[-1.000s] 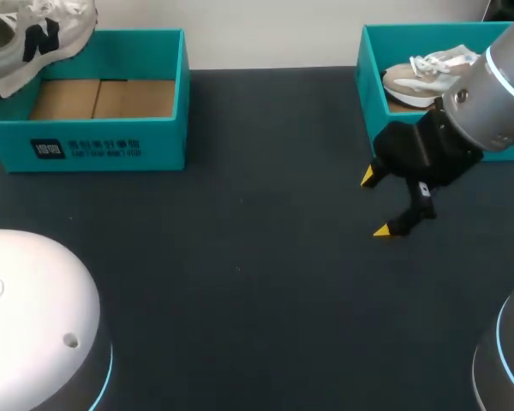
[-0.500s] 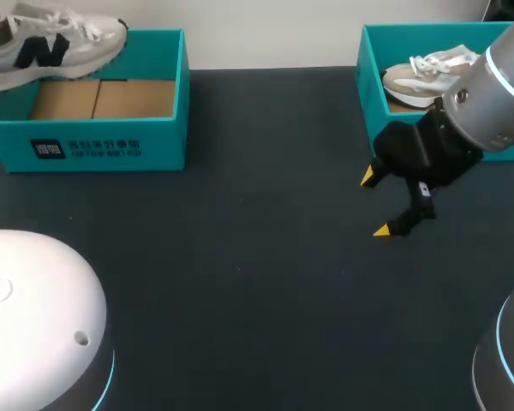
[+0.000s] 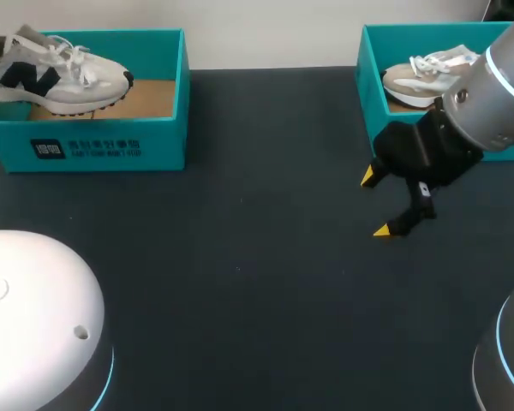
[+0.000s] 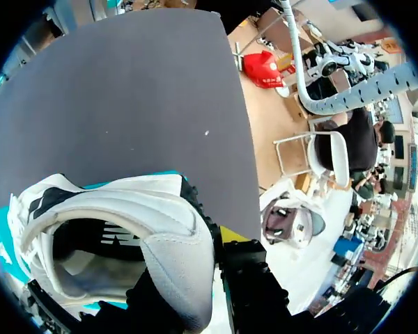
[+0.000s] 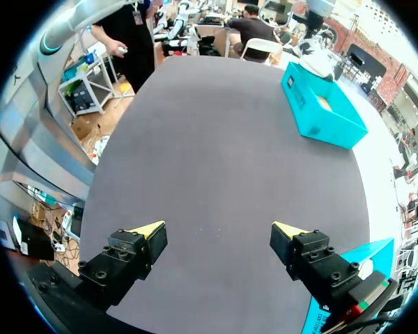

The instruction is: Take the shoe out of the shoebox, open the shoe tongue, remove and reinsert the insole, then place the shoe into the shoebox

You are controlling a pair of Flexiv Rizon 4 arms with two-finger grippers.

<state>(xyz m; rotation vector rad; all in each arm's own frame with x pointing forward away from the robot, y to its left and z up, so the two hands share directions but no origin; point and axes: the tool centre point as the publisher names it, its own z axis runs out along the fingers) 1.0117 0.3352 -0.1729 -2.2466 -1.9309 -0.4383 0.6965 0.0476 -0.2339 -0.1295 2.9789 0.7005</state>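
Observation:
A white sneaker with dark side marks [image 3: 56, 73] hangs level over the left teal shoebox [image 3: 111, 147], toe toward the box's right wall. In the left wrist view my left gripper [image 4: 195, 259] is shut on the sneaker's heel collar [image 4: 174, 243]; one yellow tip shows outside the heel, while the other finger is hidden inside the shoe. The left gripper itself is out of the head view. My right gripper [image 3: 379, 204] stands open above the dark table beside the right box, and its two yellow tips [image 5: 219, 233] are far apart with nothing between them.
A second teal shoebox [image 3: 371, 81] at the back right holds a beige sneaker [image 3: 424, 73]. My left arm's white body [image 3: 34, 317] fills the front left corner. The right arm's grey link [image 3: 497, 94] crosses the right box. The dark table [image 3: 240, 257] lies between them.
The sneaker has swung from tilted at the back left corner to level and come down to the right over the left box. The right arm has not moved.

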